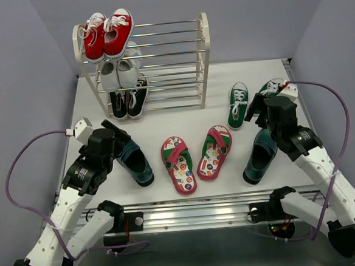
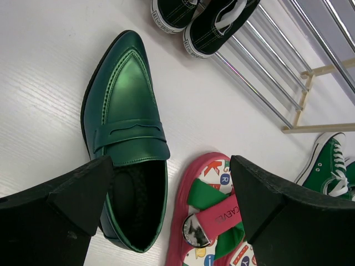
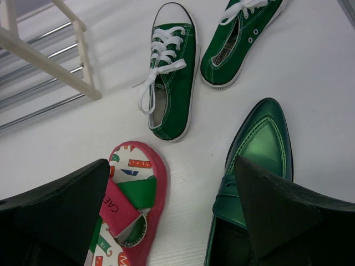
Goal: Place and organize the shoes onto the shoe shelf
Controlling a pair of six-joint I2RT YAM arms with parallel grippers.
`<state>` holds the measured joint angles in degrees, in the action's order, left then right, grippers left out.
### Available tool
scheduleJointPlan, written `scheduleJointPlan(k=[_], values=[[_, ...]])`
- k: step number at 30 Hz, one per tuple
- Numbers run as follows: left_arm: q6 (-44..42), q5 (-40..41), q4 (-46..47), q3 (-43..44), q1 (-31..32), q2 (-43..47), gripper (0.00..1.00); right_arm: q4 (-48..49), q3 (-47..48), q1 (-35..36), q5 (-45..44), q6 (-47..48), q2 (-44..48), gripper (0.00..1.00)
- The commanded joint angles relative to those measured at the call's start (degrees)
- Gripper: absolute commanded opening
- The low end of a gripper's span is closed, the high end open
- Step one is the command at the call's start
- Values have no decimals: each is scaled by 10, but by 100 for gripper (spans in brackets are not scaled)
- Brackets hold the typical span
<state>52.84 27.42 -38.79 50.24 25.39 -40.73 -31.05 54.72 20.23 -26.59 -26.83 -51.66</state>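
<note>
My three pairs: none shelved
My left pincer (image 2: 172,191) and right pincer (image 3: 172,194) hang released over the slip-ons (image 2: 125,138); flip-flops (image 1: 178,163) and green sneakers (image 1: 237,104) also lie on the desk (image 1: 165,125), before the shelf (image 1: 204,58).

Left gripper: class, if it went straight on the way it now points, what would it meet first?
Most likely the table top just before the rack or the black sneakers there, past the dark teal slip-on below the open left gripper; depth is unclear.
</note>
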Motion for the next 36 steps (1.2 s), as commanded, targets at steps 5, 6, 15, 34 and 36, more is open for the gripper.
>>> scheduleJointPlan(k=[5,6,15,34,36], values=[[6,-3,7,-8,-2,-7,99,9,21,-2,-4,5,2,100],[16,-5,6,-8,-2,-8,99,9,21,-2,-5,5,4,100],[75,-85,2,-54,-2,-24,99,9,14,-2,6,4,-2,100],[120,-250,-103,-90,-2,-63,99,9,12,-2,14,22,-27,100],[125,-245,-101,-94,-2,-70,99,9,11,-2,12,22,-25,100]])
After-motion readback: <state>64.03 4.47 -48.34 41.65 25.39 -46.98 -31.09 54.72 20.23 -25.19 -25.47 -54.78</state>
